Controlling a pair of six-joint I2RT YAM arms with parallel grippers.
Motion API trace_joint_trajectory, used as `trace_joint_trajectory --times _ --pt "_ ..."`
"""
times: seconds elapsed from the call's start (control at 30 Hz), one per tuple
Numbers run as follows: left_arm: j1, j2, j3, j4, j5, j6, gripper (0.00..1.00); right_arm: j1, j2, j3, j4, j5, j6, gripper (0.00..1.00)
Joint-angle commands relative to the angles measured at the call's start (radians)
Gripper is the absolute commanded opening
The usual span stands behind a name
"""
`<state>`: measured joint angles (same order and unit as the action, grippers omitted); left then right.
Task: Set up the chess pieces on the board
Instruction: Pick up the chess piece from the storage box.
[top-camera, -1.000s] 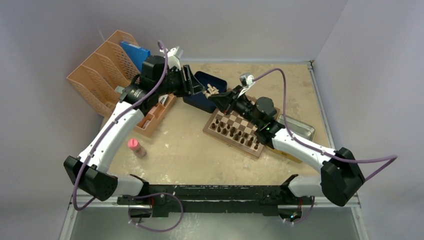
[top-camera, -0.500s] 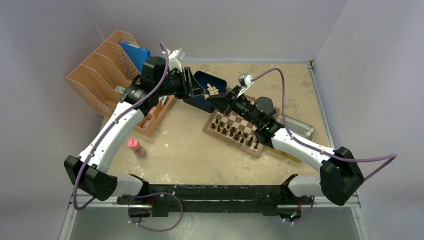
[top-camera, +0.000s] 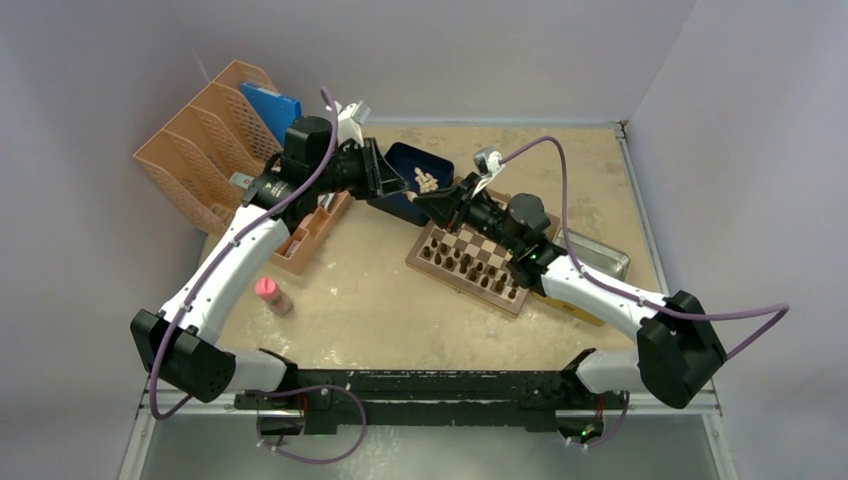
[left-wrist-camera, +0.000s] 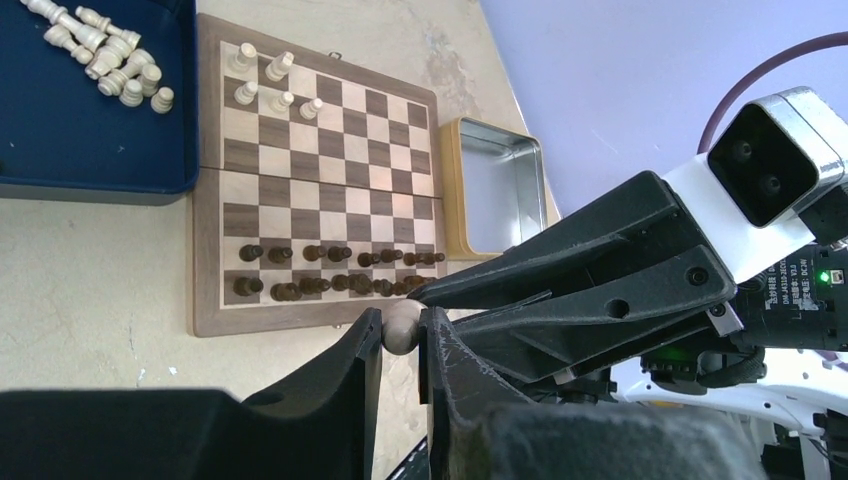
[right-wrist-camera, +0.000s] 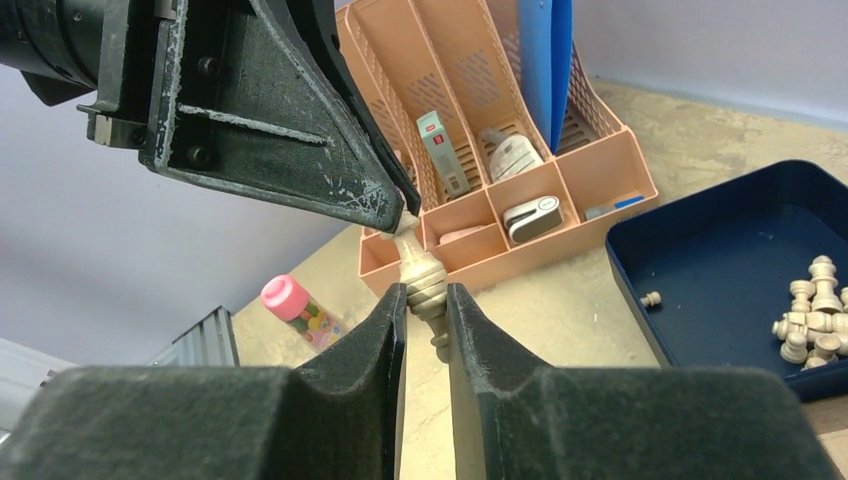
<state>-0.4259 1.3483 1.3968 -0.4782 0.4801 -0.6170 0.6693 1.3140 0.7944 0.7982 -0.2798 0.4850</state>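
Observation:
A pale cream chess piece (right-wrist-camera: 421, 272) hangs in the air between both grippers, above the table's left-middle. My right gripper (right-wrist-camera: 426, 300) is shut on its ribbed body. My left gripper (left-wrist-camera: 402, 338) pinches the piece's rounded end (left-wrist-camera: 403, 322), both jaws touching it. The two grippers meet tip to tip beside the dark blue tray (top-camera: 392, 206). The board (left-wrist-camera: 207, 190) carries several cream pieces (left-wrist-camera: 265, 82) at its far edge and two rows of dark pieces (left-wrist-camera: 330, 270) at the near edge. More cream chess pieces (left-wrist-camera: 110, 60) lie in the blue tray (left-wrist-camera: 90, 180).
A shiny metal tray (left-wrist-camera: 495, 200) sits just right of the board. An orange desk organiser (top-camera: 215, 150) with a blue folder stands at the back left. A pink-capped bottle (top-camera: 272, 295) lies on the table in front of it.
My left gripper's jaws have closed in onto the end of the cream piece that the right gripper holds. Both arms have hardly moved.

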Motion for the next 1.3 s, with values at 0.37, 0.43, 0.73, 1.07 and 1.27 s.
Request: trace_joint_trajectory --times 0.37,0.43,0.73,1.07,1.27 --pt "0.026 -0.062 -0.069 0.112 0.039 -0.127 0.00 0.005 -0.086 -0.011 -0.002 0.103 0.290 0.59" --pt "0.032 -0.079 -0.084 0.130 0.020 -0.149 0.00 0.003 -0.104 -0.045 0.036 0.105 0.361 0.65" --pt "0.055 -0.194 -0.188 0.280 0.018 -0.306 0.00 0.003 -0.127 -0.093 0.113 0.065 0.548 0.72" --pt "0.056 -0.242 -0.266 0.370 0.051 -0.401 0.00 0.003 -0.122 -0.156 0.346 -0.015 0.622 0.56" --pt "0.055 -0.244 -0.297 0.410 0.071 -0.422 0.00 0.003 -0.109 -0.162 0.402 -0.019 0.636 0.52"
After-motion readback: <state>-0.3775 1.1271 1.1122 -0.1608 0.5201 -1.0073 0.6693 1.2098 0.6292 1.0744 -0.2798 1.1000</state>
